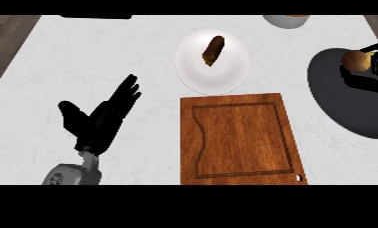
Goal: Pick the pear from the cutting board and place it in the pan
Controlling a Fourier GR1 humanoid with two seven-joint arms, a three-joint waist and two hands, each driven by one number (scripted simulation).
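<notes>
the right hand (363, 76), cut off at the right edge, is seen curled round the pear (355, 60) above the pan (332, 99), beyond the cutting board (240, 139). if released near the rim, the pear could be rolled out.

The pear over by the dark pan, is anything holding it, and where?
Yes, it seems: the right hand, mostly out of view, curls round the pear from the view's right, over the pan. The left hand is open and holds nothing.
</notes>
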